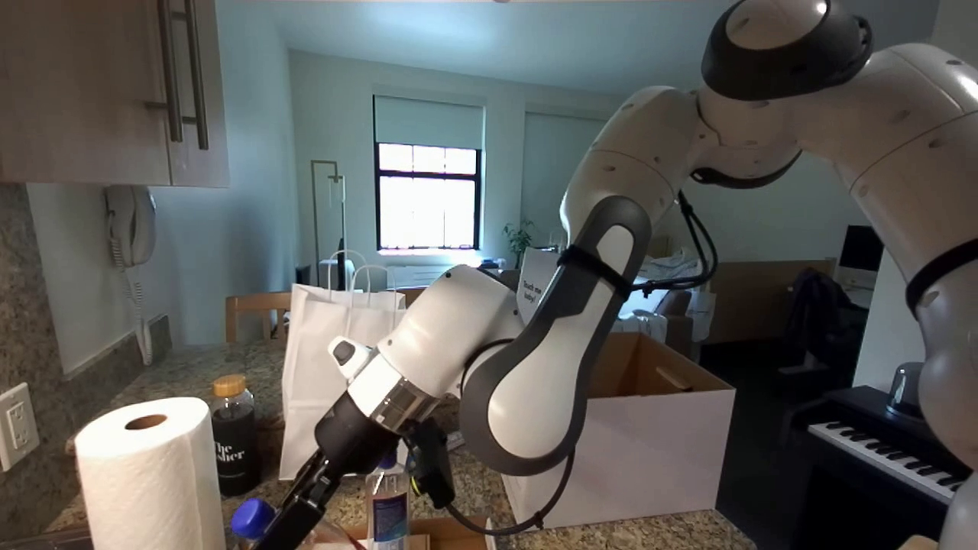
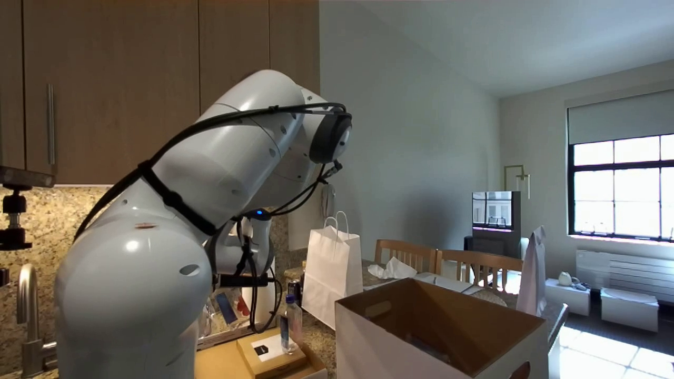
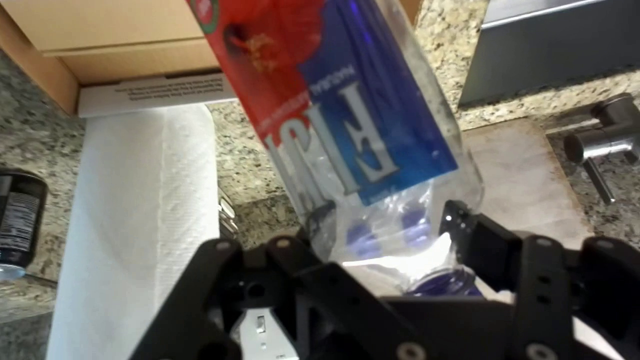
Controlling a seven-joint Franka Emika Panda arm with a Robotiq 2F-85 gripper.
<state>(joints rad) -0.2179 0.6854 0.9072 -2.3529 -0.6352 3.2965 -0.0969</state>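
My gripper (image 1: 289, 523) is shut around a clear plastic bottle (image 3: 350, 110) with a red and blue label, gripping it near its neck. In the wrist view the fingers (image 3: 387, 235) lie on both sides of the bottle, whose body points up and away. The bottle's blue cap (image 1: 252, 519) shows beside the fingertips in an exterior view. The label also shows past the arm in an exterior view (image 2: 226, 308). A similar clear bottle with a blue cap (image 1: 390, 504) stands upright close by, on a brown box (image 2: 274, 360) inside a shallow cardboard tray (image 2: 221, 363).
A paper towel roll (image 1: 149, 481) stands beside the gripper, with a dark bottle with a yellow lid (image 1: 235, 447) behind it. A white paper bag (image 1: 325, 382) and a large open white box (image 1: 634, 451) stand on the counter. A faucet (image 2: 29, 305) is near the arm's base.
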